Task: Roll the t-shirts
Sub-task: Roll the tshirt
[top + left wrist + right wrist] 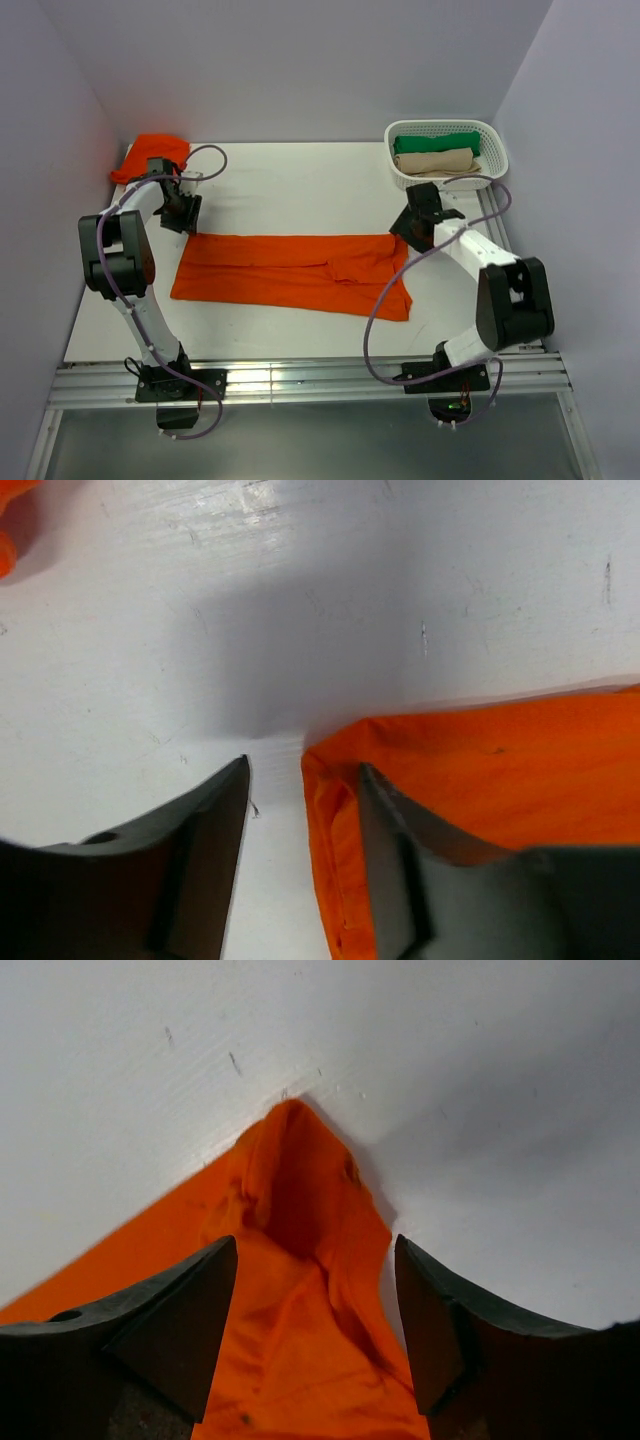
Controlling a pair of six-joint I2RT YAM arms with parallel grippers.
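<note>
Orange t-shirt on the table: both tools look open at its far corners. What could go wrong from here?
1. The orange t-shirt lies folded lengthwise, but its right end is bunched and peaked between the right tool fingers; a roll started there may come out crooked.
2. The left tool has one finger on the cloth edge and could drag it when it moves.
3. The right arm's cable loops over the shirt and might snag it.
</note>
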